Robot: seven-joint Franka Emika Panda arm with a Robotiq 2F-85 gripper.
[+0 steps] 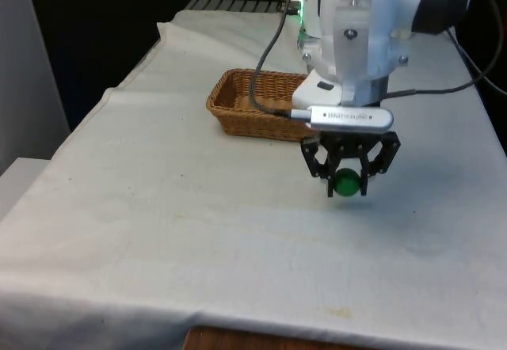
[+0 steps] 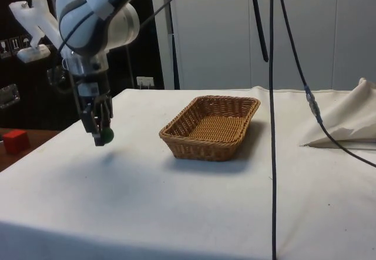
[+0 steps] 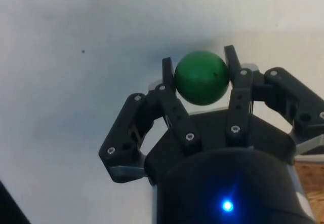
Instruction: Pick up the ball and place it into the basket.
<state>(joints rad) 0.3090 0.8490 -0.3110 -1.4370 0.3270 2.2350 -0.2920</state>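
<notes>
Tool (image 1: 347, 182) status: the two black fingers are clamping the green ball (image 1: 345, 184) between their tips, one finger on each side, as the wrist view is showing plainly (image 3: 201, 77). In the side view the tool (image 2: 103, 132) is pointing downward, and the ball (image 2: 106, 135) is hanging clear above the white cloth, with a faint shadow lying on the cloth beneath it.

Ball position: it is sitting at the tool tips, well apart from the wicker basket (image 1: 238, 104). In the front view the basket is lying at about 10 o'clock from the ball, farther back on the surface (image 1: 158, 231). In the side view the basket (image 2: 211, 126) is standing at about 3 o'clock from the tool.

Occlusion notes:
- In the front view, the white arm body is covering the basket's end at the front view's right, so that rim is not showing.
- In the front view, the finger links are not masking the upper half of the ball.
- In the wrist view, the tool housing is not blocking the lower part of the ball, and a small patch of wicker (image 3: 311, 188) is showing, cut off by the picture edge.
- In the side view, a black cable (image 2: 272, 125) is hanging down in the foreground and crossing the surface near the basket.
</notes>
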